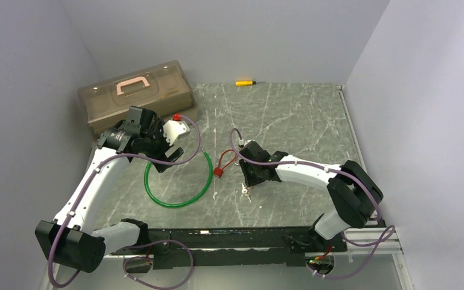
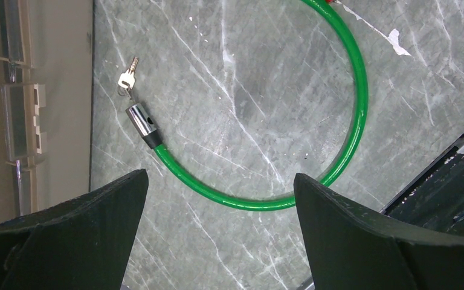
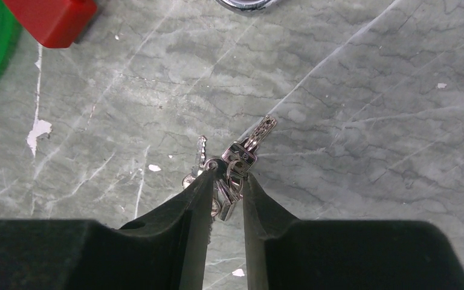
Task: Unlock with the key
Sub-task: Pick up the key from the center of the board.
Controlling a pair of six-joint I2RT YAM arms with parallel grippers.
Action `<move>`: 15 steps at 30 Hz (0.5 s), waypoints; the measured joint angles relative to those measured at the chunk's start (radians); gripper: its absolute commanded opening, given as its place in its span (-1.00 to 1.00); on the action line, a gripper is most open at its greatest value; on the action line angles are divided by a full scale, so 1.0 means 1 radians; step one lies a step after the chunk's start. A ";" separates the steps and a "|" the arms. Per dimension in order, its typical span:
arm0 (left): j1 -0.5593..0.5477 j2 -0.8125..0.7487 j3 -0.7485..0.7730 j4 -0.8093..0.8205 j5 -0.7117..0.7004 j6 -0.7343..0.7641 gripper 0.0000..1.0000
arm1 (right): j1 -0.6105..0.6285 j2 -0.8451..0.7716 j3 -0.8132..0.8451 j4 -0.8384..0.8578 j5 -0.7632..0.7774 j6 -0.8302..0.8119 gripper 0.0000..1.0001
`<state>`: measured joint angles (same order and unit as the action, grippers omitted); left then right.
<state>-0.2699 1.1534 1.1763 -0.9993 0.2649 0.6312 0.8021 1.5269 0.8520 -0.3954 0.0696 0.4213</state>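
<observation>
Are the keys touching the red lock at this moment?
Apart. The right wrist view shows the keys mid-frame and the red lock in the top-left corner, with a stretch of bare table between them.

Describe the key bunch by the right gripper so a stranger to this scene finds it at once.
On the grey-green marble table, follow the right arm to its gripper near the middle. At its fingertips lies the key bunch: small silvery keys on a ring, near the red lock block, unlike the other keys lying at the silver end of the green cable.
</observation>
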 measured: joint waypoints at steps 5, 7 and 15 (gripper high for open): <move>0.000 -0.007 -0.003 0.000 0.000 0.000 0.90 | 0.000 0.022 0.000 0.001 0.000 -0.002 -0.90; 0.000 -0.008 -0.006 0.000 0.000 0.000 0.89 | 0.000 0.024 0.000 0.002 0.001 -0.003 -1.00; 0.000 -0.008 -0.006 0.000 0.002 -0.001 0.89 | 0.000 0.022 0.001 0.000 0.001 -0.003 -1.00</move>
<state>-0.2699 1.1450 1.1706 -0.9989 0.2672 0.6304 0.8021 1.5490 0.8532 -0.3954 0.0704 0.4179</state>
